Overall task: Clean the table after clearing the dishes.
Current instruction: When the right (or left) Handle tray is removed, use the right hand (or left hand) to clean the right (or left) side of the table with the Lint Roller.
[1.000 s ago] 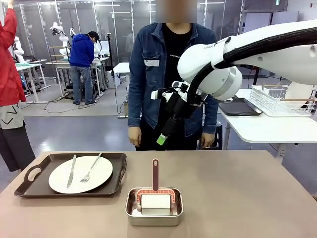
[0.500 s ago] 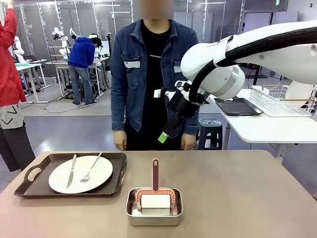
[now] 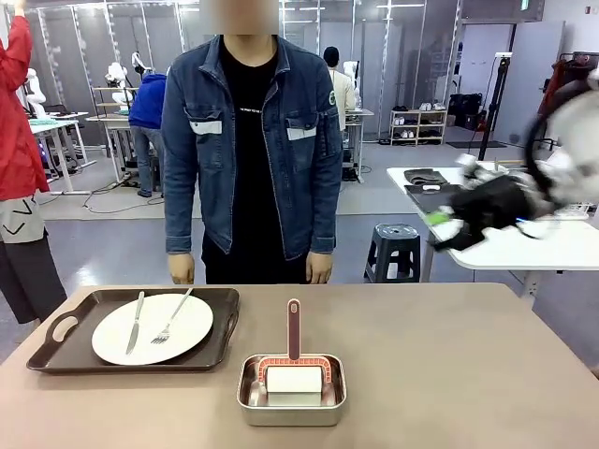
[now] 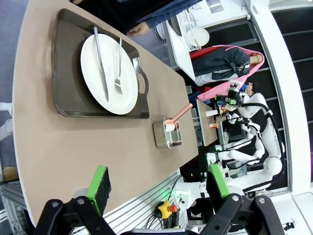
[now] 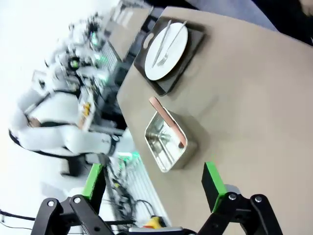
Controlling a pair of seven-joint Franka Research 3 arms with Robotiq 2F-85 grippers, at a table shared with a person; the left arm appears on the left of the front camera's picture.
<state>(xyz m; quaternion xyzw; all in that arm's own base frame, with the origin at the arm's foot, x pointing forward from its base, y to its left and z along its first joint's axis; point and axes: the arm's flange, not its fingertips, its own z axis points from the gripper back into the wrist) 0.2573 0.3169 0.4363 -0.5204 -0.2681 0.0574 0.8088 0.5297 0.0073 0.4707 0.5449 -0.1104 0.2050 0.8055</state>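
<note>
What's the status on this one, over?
Left gripper open, empty; right gripper open, empty. Plate on tray, on table, not cleared. Steel pan mid-table; person at far edge.

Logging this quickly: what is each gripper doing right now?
Left gripper: open, holding nothing.
Right gripper: open, holding nothing.
</note>
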